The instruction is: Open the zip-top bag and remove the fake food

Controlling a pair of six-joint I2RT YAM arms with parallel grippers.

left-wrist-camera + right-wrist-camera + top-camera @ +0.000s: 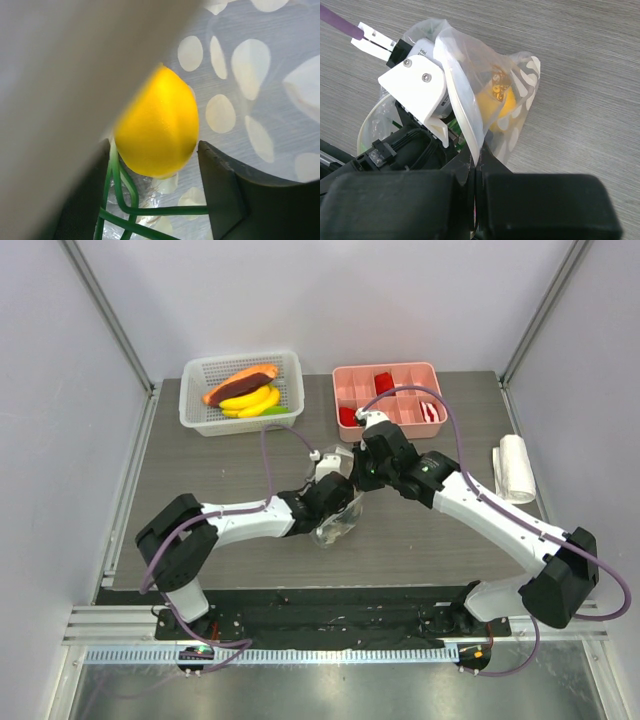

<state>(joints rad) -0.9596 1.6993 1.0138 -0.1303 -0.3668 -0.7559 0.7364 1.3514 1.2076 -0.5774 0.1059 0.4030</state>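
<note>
One zip-top bag (522, 87), clear with white dots, lay near the middle of the bench (200, 500), where the two arms met. The right gripper (476, 167) was closed, pinching the bag's film at its mouth. The left gripper (154, 145) reached inside the bag with its jaws apart on either side of one yellow, lemon-shaped toy (157, 125); whether they pressed on it could not be told.

Along the far edge stood one white perforated basket (195, 410) holding one orange-and-maroon sausage piece (240, 383), a bunch of yellow bananas (252, 400) and one green piece (275, 410). Just beside it sat one pink divided tray (340, 375) with two red blocks (383, 382) and one red-and-white block (432, 412). One rolled white towel (515, 468) lay at the right edge.

Small print on the white camera mount (412, 82) seemed to begin "intel"; the rest was unreadable. Bare bench lay left of the bag and towards the near edge.
</note>
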